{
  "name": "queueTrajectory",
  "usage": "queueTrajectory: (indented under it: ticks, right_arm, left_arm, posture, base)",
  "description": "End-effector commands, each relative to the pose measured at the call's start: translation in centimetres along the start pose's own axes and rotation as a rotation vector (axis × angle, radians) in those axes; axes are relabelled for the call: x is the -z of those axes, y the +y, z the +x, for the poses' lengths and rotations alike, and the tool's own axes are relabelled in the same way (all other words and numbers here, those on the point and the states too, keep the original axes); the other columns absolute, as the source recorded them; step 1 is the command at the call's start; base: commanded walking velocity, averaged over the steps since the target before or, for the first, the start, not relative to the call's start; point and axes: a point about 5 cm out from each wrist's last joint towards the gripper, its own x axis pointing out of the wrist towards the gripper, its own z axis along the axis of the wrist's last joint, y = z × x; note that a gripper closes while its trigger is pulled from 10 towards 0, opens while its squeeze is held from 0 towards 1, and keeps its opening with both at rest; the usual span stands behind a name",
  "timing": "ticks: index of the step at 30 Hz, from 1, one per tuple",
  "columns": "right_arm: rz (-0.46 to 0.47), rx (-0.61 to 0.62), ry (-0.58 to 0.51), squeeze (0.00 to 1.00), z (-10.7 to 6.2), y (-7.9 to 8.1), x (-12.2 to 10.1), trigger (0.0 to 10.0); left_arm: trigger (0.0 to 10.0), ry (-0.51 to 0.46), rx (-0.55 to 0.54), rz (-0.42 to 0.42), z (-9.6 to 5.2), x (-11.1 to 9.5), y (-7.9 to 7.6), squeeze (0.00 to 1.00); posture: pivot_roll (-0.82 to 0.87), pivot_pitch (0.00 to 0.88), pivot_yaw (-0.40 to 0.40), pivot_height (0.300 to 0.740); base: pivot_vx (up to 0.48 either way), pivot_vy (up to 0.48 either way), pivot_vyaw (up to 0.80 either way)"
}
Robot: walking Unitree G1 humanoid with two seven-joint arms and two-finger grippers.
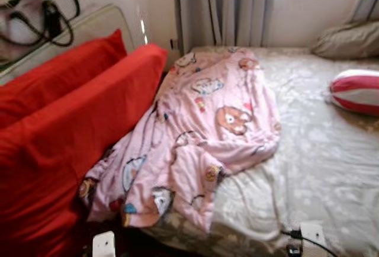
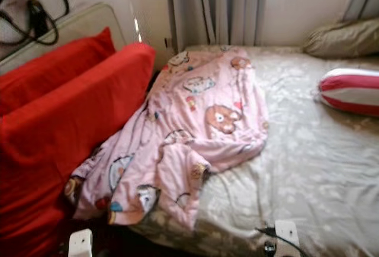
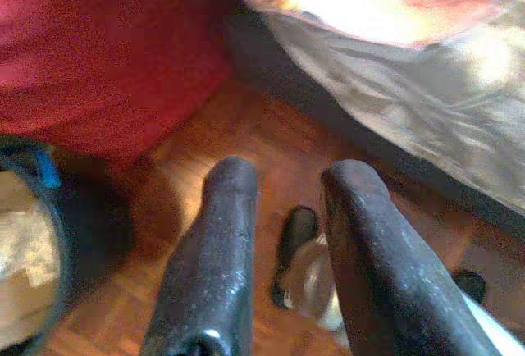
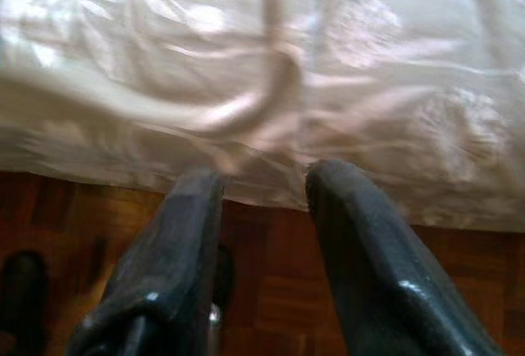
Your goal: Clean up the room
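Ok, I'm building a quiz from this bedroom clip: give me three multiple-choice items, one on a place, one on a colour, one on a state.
1. Where does the pink blanket lie?
A. on the bed's left side, hanging over the edge
B. on the floor
C. folded on the pillow

2. The big cushions left of the bed are:
A. blue
B. red
C. green

3. The left gripper is:
A. shut on the blanket
B. holding a shoe
C. open, holding nothing

Key: 1 A, it drapes off the mattress; 2 B, plainly red; 3 C, its fingers stand apart above the wooden floor.
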Motion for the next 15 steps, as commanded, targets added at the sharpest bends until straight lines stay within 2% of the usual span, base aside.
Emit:
queueTrajectory:
  ticks: [1,4,15]
  right_arm:
    - [0.003,-0.016,-0.012,0.00,0.14,0.60,-0.33,10.0]
    - [0.003,-0.018,-0.012,0.00,0.13,0.61,-0.32,10.0]
    - [0.005,-0.023,-0.014,0.00,0.12,0.69,-0.26,10.0]
  left_arm:
    - [10.0,0.013,-0.018,0.007,-0.09,0.20,0.58,0.00]
    - [10.0,0.011,-0.018,0.009,-0.09,0.20,0.56,0.00]
    - [10.0,-0.020,-0.007,0.000,-0.09,-0.11,0.54,0.00]
  posture:
    - [0.05,0.000,0.070,0.740]
    - [0.04,0.000,0.070,0.740]
    - [0.04,0.000,0.075,0.740]
  base:
    - [0.000,0.480,0.00]
    - [0.000,0.274,0.00]
    - [0.000,0.000,0.00]
